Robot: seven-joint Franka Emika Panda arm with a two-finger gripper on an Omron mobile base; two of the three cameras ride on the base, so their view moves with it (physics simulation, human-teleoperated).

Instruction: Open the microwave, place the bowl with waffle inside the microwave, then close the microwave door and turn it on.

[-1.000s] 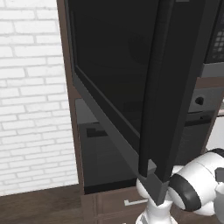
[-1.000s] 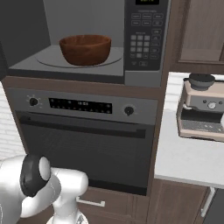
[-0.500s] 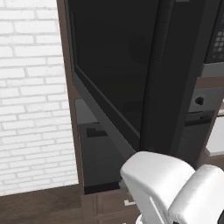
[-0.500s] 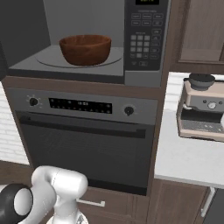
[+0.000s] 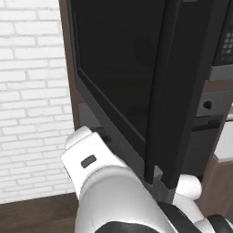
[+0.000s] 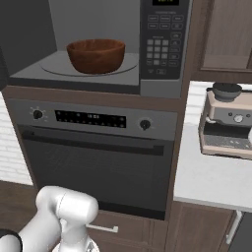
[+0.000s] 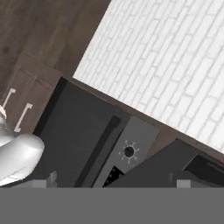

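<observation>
Microwave cavity, upper left of the right base view, holds the bowl with waffle on its turntable. Microwave door stands swung open. Tool fingers are spread apart, empty, well below the bowl.

A home kitchen. A microwave is built into dark wood cabinets above an oven with a knob and digital display. To the right, a pale worktop carries a coffee machine. A white brick wall runs left of the cabinets, with wood flooring below.
</observation>
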